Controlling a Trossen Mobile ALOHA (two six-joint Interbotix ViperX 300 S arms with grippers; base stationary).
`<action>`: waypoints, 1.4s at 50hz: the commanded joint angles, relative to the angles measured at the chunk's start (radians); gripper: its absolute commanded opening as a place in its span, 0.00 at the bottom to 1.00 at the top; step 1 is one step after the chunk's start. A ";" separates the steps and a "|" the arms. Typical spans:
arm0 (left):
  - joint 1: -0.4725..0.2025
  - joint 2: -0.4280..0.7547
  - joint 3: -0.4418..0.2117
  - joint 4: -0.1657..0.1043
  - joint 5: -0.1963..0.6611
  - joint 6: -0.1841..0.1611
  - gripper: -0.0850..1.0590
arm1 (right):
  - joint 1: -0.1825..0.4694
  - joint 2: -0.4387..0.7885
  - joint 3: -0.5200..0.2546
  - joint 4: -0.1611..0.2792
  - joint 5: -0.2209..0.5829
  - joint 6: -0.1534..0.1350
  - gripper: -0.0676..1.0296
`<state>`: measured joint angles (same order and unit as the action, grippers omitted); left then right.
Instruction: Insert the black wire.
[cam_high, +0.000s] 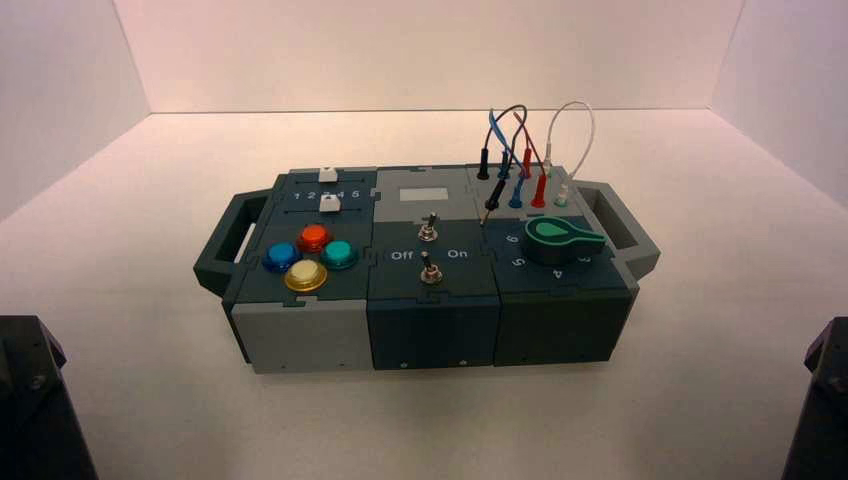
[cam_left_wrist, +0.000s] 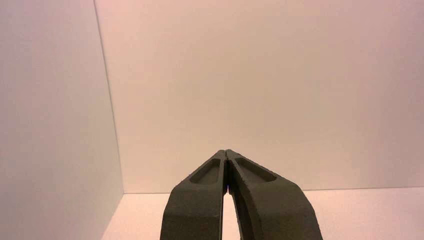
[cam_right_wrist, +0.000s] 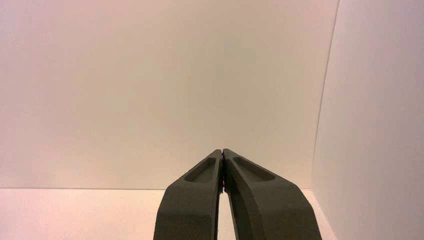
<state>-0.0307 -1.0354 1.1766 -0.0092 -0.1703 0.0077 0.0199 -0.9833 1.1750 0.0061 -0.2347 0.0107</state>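
The black wire is a thin dark cable that arches up above the box near its far right corner, with a slim black plug at each end; one plug stands upright close to the box's far edge, while the other leans nearer the middle, its slender metal tip bare and slanting down to the box top. The left gripper and right gripper hang apart from the box, each pinched closed on nothing.

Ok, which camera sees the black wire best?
The high view: it shows the black wire looping above the box, one plug's metal tip bare. Both wrist views show none of it, only their own grippers, walls and table.
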 joint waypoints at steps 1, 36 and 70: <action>-0.005 0.012 -0.018 -0.002 -0.005 0.006 0.05 | 0.000 0.003 -0.015 0.002 -0.006 0.003 0.04; -0.034 0.060 -0.092 -0.021 0.166 -0.011 0.05 | 0.041 0.018 -0.025 0.067 0.114 0.015 0.04; -0.419 0.129 -0.161 -0.095 0.865 -0.184 0.05 | 0.222 -0.006 -0.021 0.290 0.670 0.017 0.04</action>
<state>-0.4065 -0.9143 1.0262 -0.0859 0.6412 -0.1595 0.2301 -0.9833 1.1582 0.2715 0.4111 0.0230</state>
